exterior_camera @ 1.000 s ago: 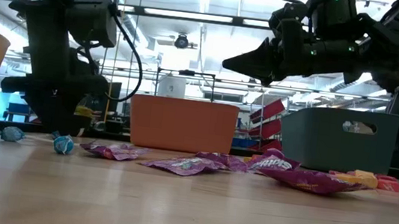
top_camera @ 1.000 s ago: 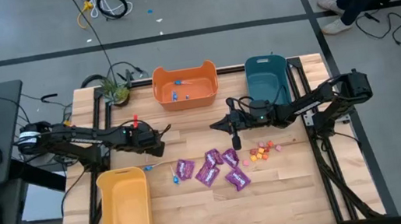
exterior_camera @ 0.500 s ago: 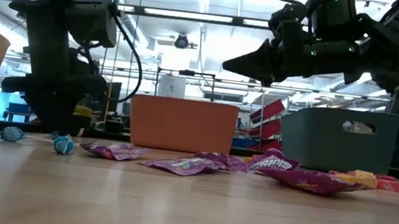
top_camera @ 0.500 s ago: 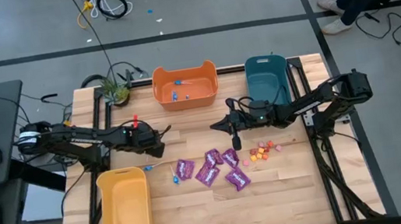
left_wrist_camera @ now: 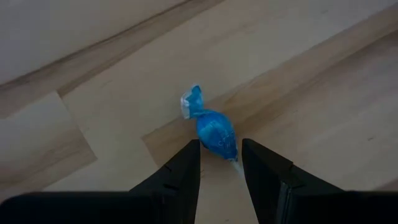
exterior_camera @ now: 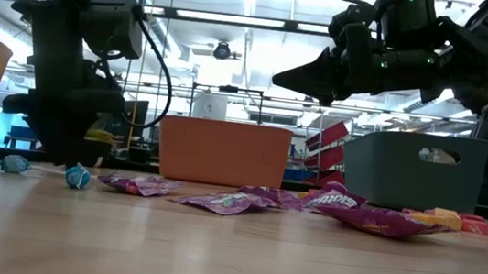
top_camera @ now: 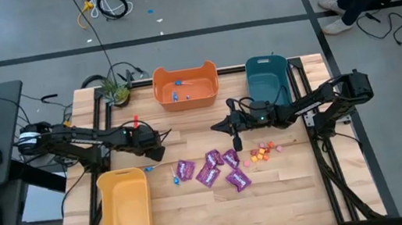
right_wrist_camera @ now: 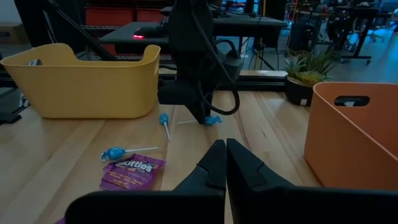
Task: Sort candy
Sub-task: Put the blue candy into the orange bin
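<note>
Left wrist view: left gripper [left_wrist_camera: 221, 155] fingers slightly apart, straddling a blue lollipop [left_wrist_camera: 214, 132] on the worktop [left_wrist_camera: 323, 106]. Right gripper [top_camera: 235, 130] hovers mid-frame, fingers closed, empty.

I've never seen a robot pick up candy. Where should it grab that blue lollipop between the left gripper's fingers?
Probably the wrapped head. The lollipop lies flat on the table, its head between the open fingers of the left gripper, stick hidden behind. Coming straight down, fingers either side of the head, looks best.
</note>
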